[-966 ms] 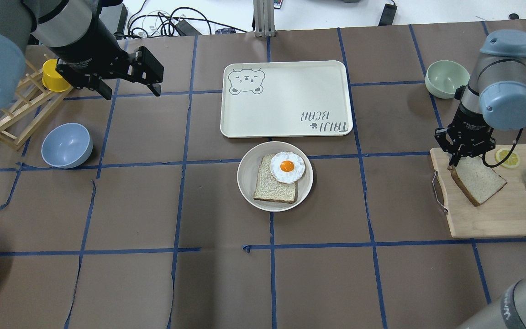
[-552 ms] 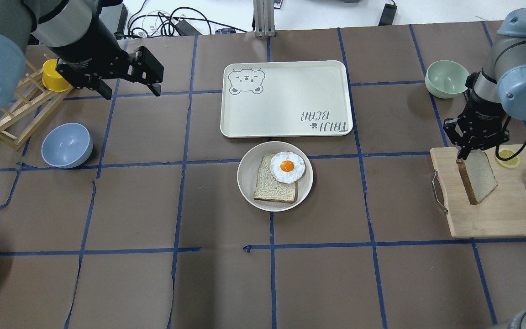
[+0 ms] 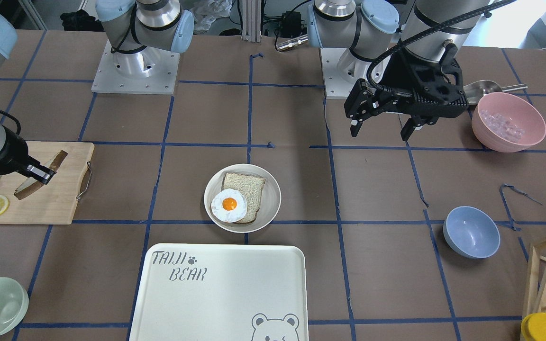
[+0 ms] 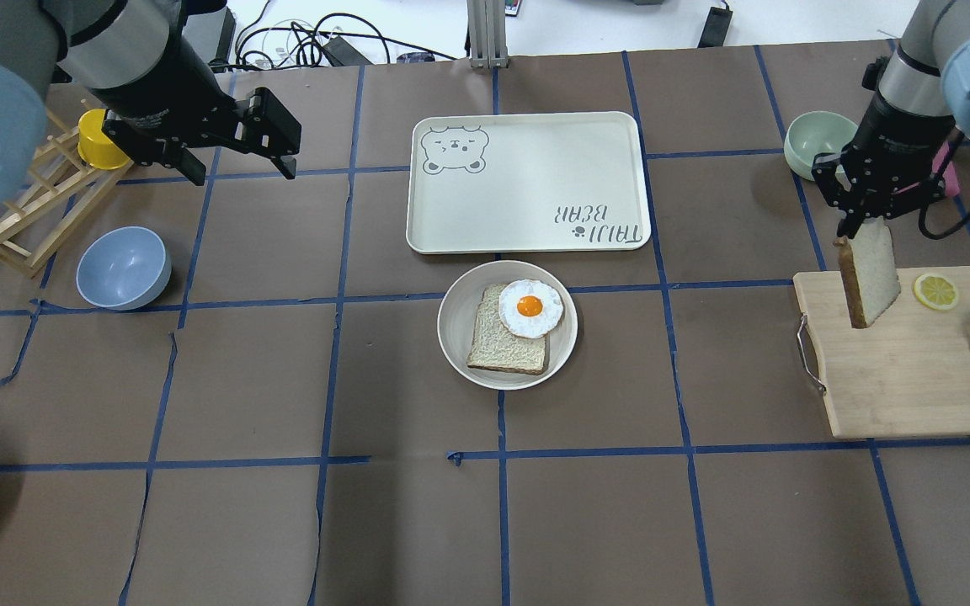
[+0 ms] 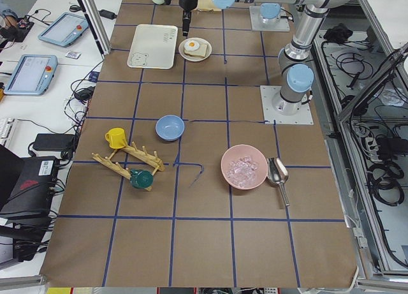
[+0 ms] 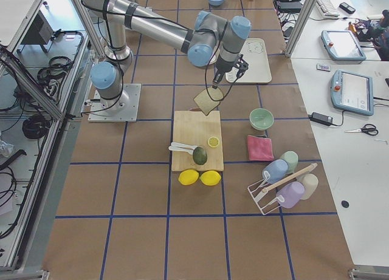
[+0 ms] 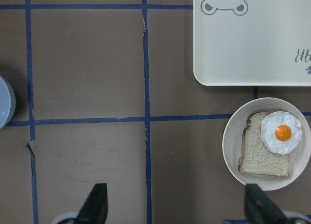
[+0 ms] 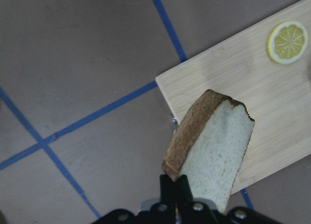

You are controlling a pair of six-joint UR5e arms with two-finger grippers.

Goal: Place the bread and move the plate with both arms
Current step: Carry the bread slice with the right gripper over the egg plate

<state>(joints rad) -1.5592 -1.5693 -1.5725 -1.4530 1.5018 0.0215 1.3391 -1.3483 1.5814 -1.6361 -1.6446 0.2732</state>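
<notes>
Two grippers show in the overhead view. At the right of that frame the right gripper point(image 4: 862, 223) is clenched on the top edge of the bread point(image 4: 872, 273), which hangs on edge in the air over the upper left corner of the wooden cutting board point(image 4: 898, 379). In the right wrist view the slice's dark crust faces left, with a lemon slice point(image 8: 287, 42) lying on the board at the upper right. At the upper left of the overhead frame the left gripper point(image 4: 242, 168) hovers over the brown table cover with its jaws spread wide and nothing between them. The plate point(image 4: 455, 337) sits at the centre of the frame, just below the bear-print tray point(image 4: 527, 181) and not touching it. It holds a paler slice point(image 4: 502, 345) with a fried egg point(image 4: 530, 308) lying over that slice's upper right corner.
</notes>
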